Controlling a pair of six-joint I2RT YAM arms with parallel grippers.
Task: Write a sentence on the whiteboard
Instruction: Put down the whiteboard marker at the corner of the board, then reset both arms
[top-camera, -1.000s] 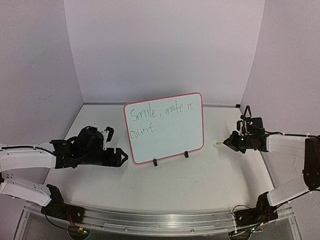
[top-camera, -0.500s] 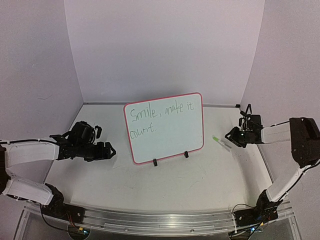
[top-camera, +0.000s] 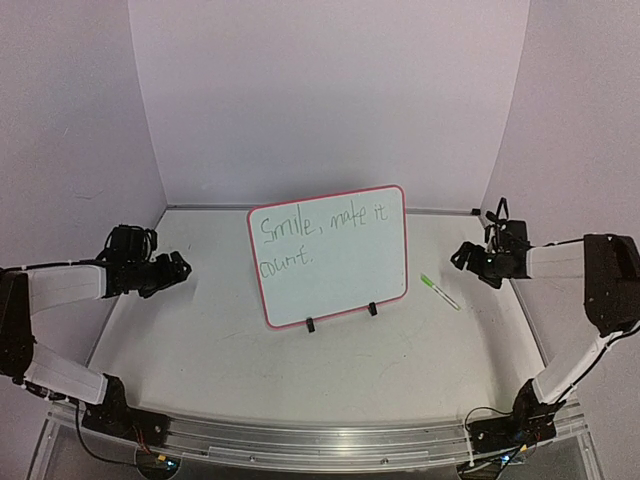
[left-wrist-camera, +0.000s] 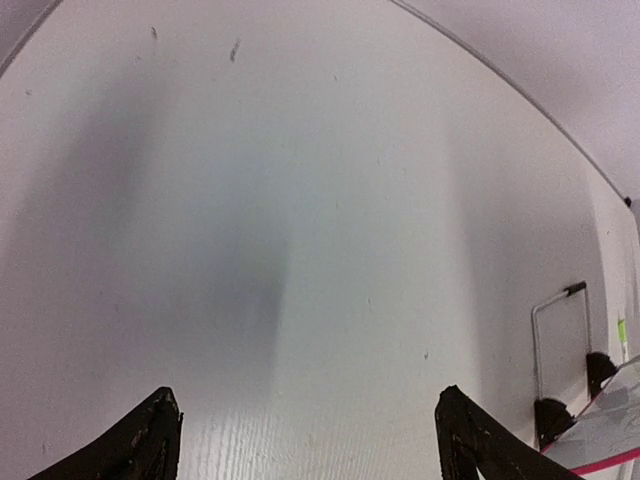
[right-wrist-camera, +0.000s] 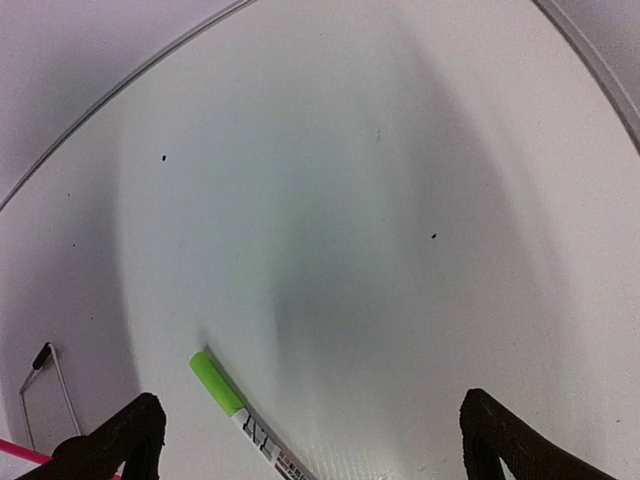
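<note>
Pale lilac walls (top-camera: 330, 90) on three sides, matte white table (top-camera: 350, 370) beneath. Propped upright on two small black clip feet (top-camera: 310, 324) near the table's middle: small rectangular whiteboard (top-camera: 335, 270) with thin red-pink rim and rounded corners. Across its upper half, in two lines of thin green handwriting, the sentence (top-camera: 320, 230) "Smile, make it count." (legible from the top view only). Off to the left, well apart from the board, left gripper (top-camera: 178, 268) with jaws spread wide over bare table. In the left wrist view, a lower corner of the board, both feet and a thin wire loop (left-wrist-camera: 558, 330) at the right edge. Near the right wall, right gripper (top-camera: 460, 255), jaws likewise wide apart. Lying flat between it and the board, touching neither: slim white marker (top-camera: 439, 292) with lime-green cap. Seen close in the right wrist view, just the capped end, low between the spread fingers.
</note>
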